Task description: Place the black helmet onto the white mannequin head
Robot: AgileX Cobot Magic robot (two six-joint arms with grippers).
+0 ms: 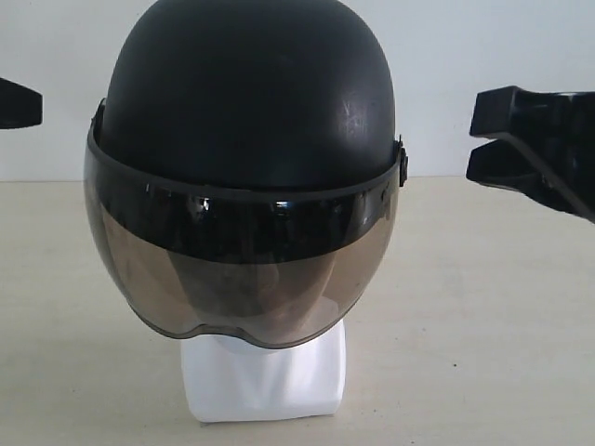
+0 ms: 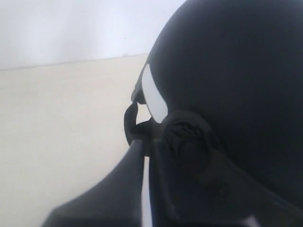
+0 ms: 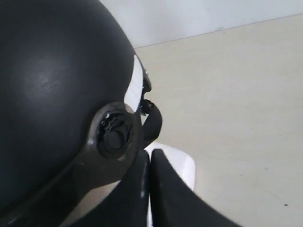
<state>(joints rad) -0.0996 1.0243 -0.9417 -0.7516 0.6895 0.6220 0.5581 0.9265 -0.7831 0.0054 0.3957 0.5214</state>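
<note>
The black helmet [image 1: 246, 93] sits on the white mannequin head [image 1: 265, 376]. Its smoky visor [image 1: 242, 269] hangs over the face, so only the white neck and base show. My left gripper [image 1: 33, 102] hovers at the far left edge, apart from the helmet. In the left wrist view the left gripper [image 2: 147, 146] has its fingers together beside the helmet [image 2: 236, 71] and its strap [image 2: 129, 125]. My right gripper [image 1: 476, 139] hovers to the right of the helmet, clear of it. In the right wrist view the right gripper [image 3: 150, 153] is shut on nothing, near the visor pivot [image 3: 113, 135] and the mannequin's base [image 3: 175, 163].
The mannequin stands on a pale beige table [image 1: 502, 325] in front of a plain white wall [image 1: 521, 37]. A white sticker [image 2: 154, 94] marks the helmet's side.
</note>
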